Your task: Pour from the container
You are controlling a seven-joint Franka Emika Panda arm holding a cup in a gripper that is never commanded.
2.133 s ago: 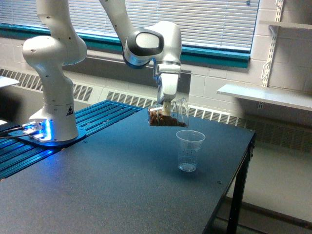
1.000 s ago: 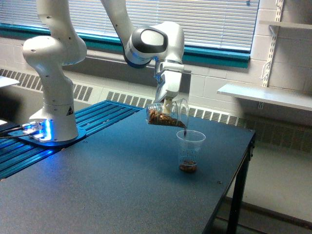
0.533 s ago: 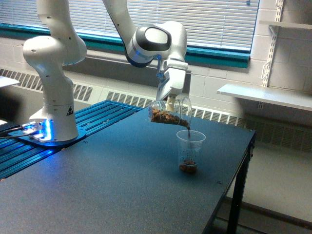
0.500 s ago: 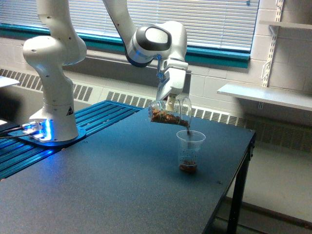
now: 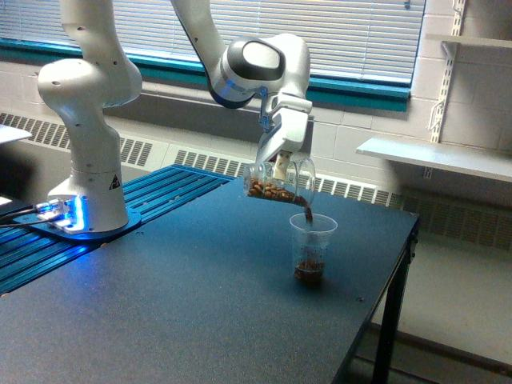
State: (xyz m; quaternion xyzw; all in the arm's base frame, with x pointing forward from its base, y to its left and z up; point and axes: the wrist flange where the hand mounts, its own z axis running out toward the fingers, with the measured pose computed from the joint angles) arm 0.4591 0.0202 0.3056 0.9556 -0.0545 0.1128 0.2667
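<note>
Table (image 5: 200,320) edge near cup (image 5: 311,248); container (image 5: 278,184) tilted above.

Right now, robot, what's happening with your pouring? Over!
Tool shut on the container, tipped mouth-down. Brown bits streaming into the plastic cup, small pile at the bottom. Nothing in the way on the table.

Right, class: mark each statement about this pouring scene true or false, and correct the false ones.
1. The gripper holds the clear jar tilted, mouth down toward the exterior view's right. True.
2. The plastic cup is empty. False: brown material lies in its bottom.
3. The cup stands upright on the dark table. True.
4. The jar rests on the cup's rim. False: it is held above the cup, apart from it.
5. Brown pieces remain inside the jar. True.
</note>
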